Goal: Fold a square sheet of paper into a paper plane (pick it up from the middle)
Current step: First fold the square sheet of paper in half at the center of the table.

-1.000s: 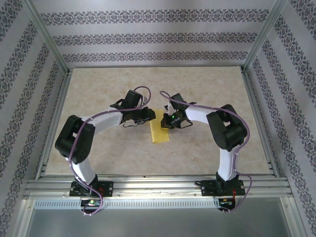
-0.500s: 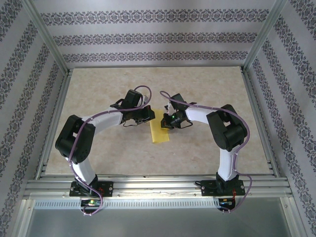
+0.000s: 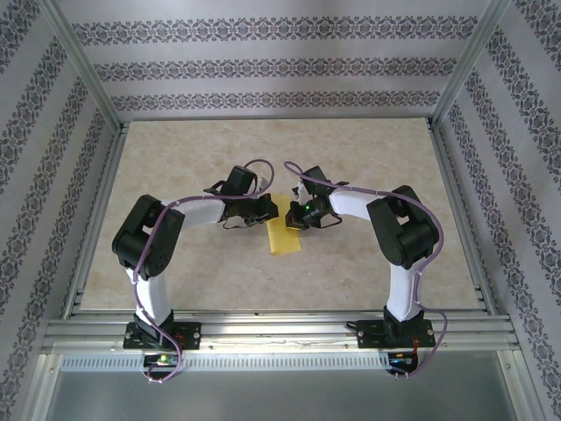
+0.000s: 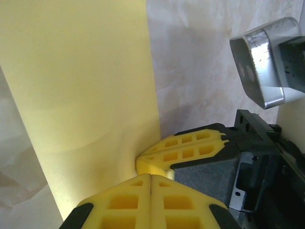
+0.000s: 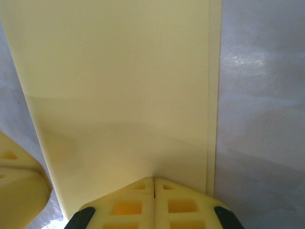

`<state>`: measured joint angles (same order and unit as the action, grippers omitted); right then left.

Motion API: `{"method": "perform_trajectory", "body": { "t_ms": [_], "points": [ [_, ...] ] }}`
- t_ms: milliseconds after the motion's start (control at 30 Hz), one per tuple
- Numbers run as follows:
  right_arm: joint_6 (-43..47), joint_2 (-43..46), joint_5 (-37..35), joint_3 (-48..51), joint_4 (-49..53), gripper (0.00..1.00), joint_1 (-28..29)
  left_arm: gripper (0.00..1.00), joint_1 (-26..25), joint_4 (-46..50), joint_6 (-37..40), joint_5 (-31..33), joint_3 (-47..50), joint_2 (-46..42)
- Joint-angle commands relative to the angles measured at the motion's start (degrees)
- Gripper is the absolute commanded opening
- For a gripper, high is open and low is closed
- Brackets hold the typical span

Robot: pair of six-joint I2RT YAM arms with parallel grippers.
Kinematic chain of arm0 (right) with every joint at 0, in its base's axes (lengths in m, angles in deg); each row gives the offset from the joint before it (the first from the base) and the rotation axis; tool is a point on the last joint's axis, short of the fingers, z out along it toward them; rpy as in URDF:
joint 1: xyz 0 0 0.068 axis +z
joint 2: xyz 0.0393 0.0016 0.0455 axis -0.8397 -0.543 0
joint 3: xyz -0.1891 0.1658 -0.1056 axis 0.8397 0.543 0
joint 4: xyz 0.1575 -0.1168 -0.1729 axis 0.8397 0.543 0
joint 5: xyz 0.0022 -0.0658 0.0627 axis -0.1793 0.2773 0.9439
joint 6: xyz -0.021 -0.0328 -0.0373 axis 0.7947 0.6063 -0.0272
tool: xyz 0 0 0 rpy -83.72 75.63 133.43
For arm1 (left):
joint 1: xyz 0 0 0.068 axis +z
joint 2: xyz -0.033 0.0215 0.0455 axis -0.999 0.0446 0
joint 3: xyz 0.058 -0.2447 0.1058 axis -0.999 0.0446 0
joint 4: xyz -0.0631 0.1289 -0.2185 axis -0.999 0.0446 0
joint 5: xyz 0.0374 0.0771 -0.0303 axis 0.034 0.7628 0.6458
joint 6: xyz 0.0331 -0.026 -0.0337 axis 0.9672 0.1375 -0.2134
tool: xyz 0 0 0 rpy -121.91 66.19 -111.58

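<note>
The square sheet of paper (image 3: 282, 235) lies flat at the table's middle, folded into a long narrow yellow strip rather than a pointed dart. In the right wrist view the paper (image 5: 124, 81) has a thin under-layer showing along its right edge. My left gripper (image 3: 266, 209) is shut, and its closed tip (image 4: 151, 175) rests about midway along the paper (image 4: 86, 86), near its left edge. My right gripper (image 3: 294, 215) is also shut, its tip (image 5: 153, 179) pressed down about midway along the strip. The two tips stand almost touching.
The beige table (image 3: 368, 167) is ringed by an aluminium frame (image 3: 280, 309) and patterned walls. The right gripper's fingers (image 4: 186, 148) and camera housing (image 4: 267, 62) sit close beside the left tip. A left fingertip (image 5: 19, 181) shows at the lower left of the right wrist view.
The left arm's elbow has shifted right and its wrist has moved slightly nearer the paper, with its jaws closing. The right arm and the paper have not moved.
</note>
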<state>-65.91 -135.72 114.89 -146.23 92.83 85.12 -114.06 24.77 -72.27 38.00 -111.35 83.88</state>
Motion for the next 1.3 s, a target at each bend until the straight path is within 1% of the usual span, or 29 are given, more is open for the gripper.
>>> {"method": "perform_trajectory", "body": {
  "t_ms": [0,167,267,333,433,500,667,767,867,933,1000,1100,1267],
  "points": [
    [-0.8,-2.4,-4.8,1.4,5.6,0.00,0.6,0.00,-0.1,-2.4,0.3,1.2,2.2,1.7],
    [-0.7,-1.9,-4.9,2.2,5.6,0.00,0.6,0.00,-0.1,-3.1,1.8,3.9,5.8,2.4],
    [-1.1,-1.8,-5.4,2.8,5.5,0.00,0.6,0.00,0.0,-1.4,3.1,5.7,7.2,3.3],
    [-1.2,-1.9,-5.8,3.0,5.5,0.00,0.6,0.00,0.2,-1.6,3.2,5.9,8.2,3.2],
    [-1.5,-1.7,-6.4,3.3,5.4,0.00,0.6,0.01,0.2,-2.1,2.9,4.0,8.1,2.0],
    [-1.8,-1.5,-6.6,3.2,5.4,0.00,0.7,0.03,0.1,-0.3,3.1,2.6,6.2,-0.7],
    [-2.2,-1.4,-6.4,2.7,5.5,0.00,0.8,0.05,-0.4,4.2,2.1,2.0,3.1,-7.3],
    [-2.2,-1.3,-6.8,2.9,5.4,0.00,0.7,0.04,-0.8,0.1,-1.5,0.1,6.2,-8.3],
    [-2.1,-1.7,-6.1,3.0,5.3,0.00,0.8,0.03,-1.5,-5.7,-4.2,-3.3,9.4,-6.7],
    [-2.2,-1.8,-6.1,3.3,4.9,0.00,0.8,0.02,-1.8,-6.7,-5.1,-2.5,10.7,-5.4],
    [-2.3,-1.6,-6.1,3.5,4.9,0.00,0.8,0.02,-1.8,-6.1,-4.1,-2.4,11.6,-3.8],
    [-2.5,-1.3,-6.0,4.0,4.5,0.00,0.8,0.02,-1.8,-5.1,-2.9,0.3,13.7,-2.7],
    [-2.5,-1.4,-6.4,4.1,4.5,0.00,0.6,0.03,-1.8,-0.6,1.2,3.1,15.4,-3.8]
  ]
}}
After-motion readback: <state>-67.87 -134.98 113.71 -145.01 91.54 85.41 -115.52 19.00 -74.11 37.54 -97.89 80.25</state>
